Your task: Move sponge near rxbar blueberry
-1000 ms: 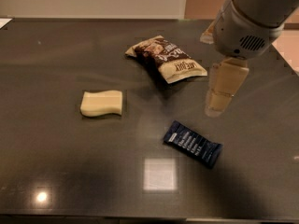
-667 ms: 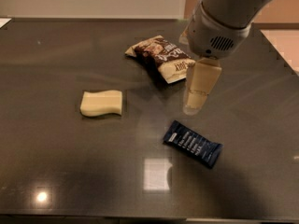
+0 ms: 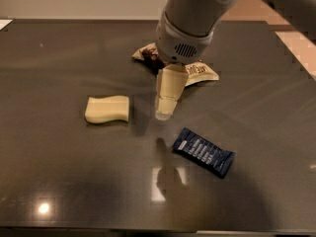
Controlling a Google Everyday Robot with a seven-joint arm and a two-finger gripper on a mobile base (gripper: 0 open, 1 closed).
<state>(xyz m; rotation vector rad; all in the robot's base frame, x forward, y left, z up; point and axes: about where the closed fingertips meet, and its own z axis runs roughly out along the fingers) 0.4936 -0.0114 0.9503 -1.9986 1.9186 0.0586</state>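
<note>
The sponge (image 3: 107, 109), a pale yellow block with wavy edges, lies on the dark table (image 3: 59, 172) at centre left. The rxbar blueberry (image 3: 203, 152), a flat navy wrapper with white text, lies to the lower right of it, well apart. My gripper (image 3: 164, 113) hangs from the grey arm (image 3: 190, 19) above the table, between the two. It sits a short way right of the sponge and holds nothing. It touches neither the sponge nor the bar.
A tan-and-brown snack bag (image 3: 201, 73) lies behind the gripper, partly hidden by the arm. The table's right edge (image 3: 291, 58) runs along a pale floor. Light glare spots show near the front edge.
The arm and gripper have moved left across the table, from right of the snack bag to close beside the sponge. The sponge, bar and bag have not moved.
</note>
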